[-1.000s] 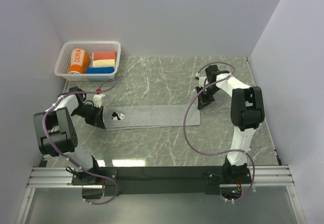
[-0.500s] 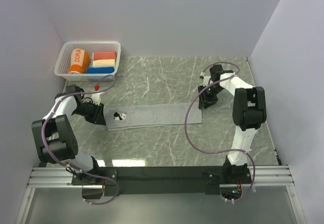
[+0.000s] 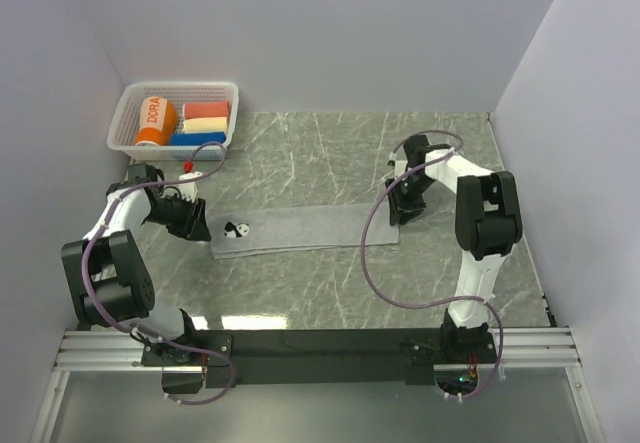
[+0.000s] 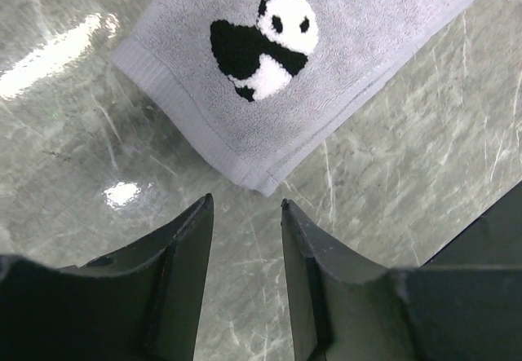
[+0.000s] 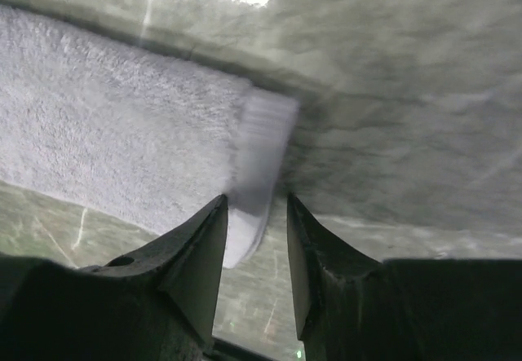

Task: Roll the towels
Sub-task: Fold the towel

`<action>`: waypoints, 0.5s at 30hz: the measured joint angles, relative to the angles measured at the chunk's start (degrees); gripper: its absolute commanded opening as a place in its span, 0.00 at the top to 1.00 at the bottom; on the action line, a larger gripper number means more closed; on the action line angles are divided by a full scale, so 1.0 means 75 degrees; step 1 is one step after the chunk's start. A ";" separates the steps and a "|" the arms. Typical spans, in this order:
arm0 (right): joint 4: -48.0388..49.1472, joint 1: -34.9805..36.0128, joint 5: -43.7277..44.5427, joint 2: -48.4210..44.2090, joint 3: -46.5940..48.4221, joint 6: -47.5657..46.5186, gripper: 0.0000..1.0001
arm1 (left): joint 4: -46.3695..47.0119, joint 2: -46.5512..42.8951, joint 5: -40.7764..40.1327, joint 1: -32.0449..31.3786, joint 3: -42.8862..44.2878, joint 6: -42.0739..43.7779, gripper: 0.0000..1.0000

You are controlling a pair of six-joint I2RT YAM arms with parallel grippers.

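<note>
One grey towel (image 3: 310,225), folded into a long flat strip across the middle of the tabletop (image 3: 330,163). I judge it soft, light and limp; it'll sag if lifted. Best grabbed at an end hem, both corners, so the roll starts straight.

One basket (image 3: 180,87) in the far left corner holds one orange towel (image 3: 155,121), already rolled, plus three small rolls (image 3: 205,123): red, cream, blue.

My left gripper (image 4: 245,201) has its jaws parted and empty, just off the left hem. My right gripper (image 5: 256,199) is parted too, with the right hem at the gap, not pinched.

One panda patch (image 4: 265,43).
</note>
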 measured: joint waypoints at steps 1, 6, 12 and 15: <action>0.0015 0.0102 0.0070 0.0023 -0.0006 0.0026 0.60 | 0.0015 -0.0029 0.0000 0.0000 0.0000 -0.0020 0.55; 0.0020 0.0519 0.0490 0.0038 0.0003 0.0117 0.73 | 0.0134 -0.0076 0.0000 0.0000 0.0000 -0.0105 0.55; -0.0020 0.0571 0.0731 0.0085 0.0041 0.0251 1.00 | 0.0216 -0.0076 0.0000 0.0000 0.0064 -0.0248 0.54; -0.0058 0.0507 0.0734 0.0082 0.0044 0.0210 1.00 | 0.0233 -0.0090 0.0015 0.0000 0.0204 -0.0312 0.52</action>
